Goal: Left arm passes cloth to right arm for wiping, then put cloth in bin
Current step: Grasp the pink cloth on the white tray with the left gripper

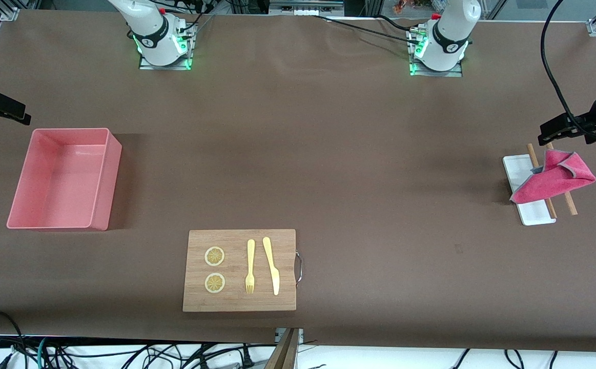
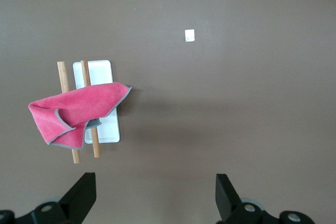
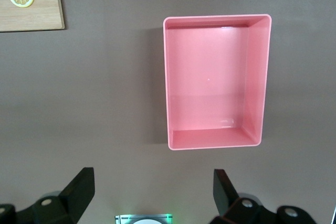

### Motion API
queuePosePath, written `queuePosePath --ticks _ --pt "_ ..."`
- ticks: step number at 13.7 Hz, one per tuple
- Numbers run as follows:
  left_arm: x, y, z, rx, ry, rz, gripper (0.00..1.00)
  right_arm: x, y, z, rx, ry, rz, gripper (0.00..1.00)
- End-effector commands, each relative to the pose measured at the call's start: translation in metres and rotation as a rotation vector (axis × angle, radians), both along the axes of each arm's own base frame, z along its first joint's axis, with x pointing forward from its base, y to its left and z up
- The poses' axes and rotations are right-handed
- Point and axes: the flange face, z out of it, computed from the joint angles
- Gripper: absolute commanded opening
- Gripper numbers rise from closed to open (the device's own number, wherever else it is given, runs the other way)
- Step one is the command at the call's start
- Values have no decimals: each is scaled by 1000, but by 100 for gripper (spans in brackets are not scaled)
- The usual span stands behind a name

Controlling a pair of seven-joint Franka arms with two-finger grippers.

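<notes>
The cloth [image 1: 559,177], magenta-pink with grey edging, lies crumpled over two wooden sticks [image 1: 569,202] and a white tray [image 1: 533,212] at the left arm's end of the table. It also shows in the left wrist view [image 2: 79,111]. My left gripper [image 1: 546,132] is up in the air over the table beside the tray, open and empty [image 2: 154,198]. The bin [image 1: 105,189], a pink tub, stands empty at the right arm's end and shows in the right wrist view [image 3: 207,139]. My right gripper [image 1: 18,114] is in the air beside the bin, open and empty [image 3: 152,195].
A wooden cutting board [image 1: 236,302] lies nearer the front camera, mid-table, with two lemon slices [image 1: 214,256], a yellow fork [image 1: 250,266] and a yellow knife [image 1: 271,264]. Its corner shows in the right wrist view [image 3: 37,14]. A small white tag [image 2: 189,35] lies on the brown table.
</notes>
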Motion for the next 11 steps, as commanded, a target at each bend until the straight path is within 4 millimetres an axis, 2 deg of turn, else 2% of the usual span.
queuePosePath --ticks 1,6,7,8,9,11 --pt "6 4 10 -3 -42 5 100 1 -5 4 20 -9 7 100" --pt "7 0 6 -2 -35 -1 100 1 -5 4 20 -9 7 100" --pt "11 -4 -2 -3 -21 -12 100 2 -5 3 20 -7 6 100" --pt "20 -8 -21 -3 10 -25 100 2 -5 4 20 -9 7 100" --pt "27 4 -49 -12 60 -14 100 1 -5 4 20 -9 7 100" --pt "32 69 -86 -82 108 17 100 1 -5 4 20 -9 7 100"
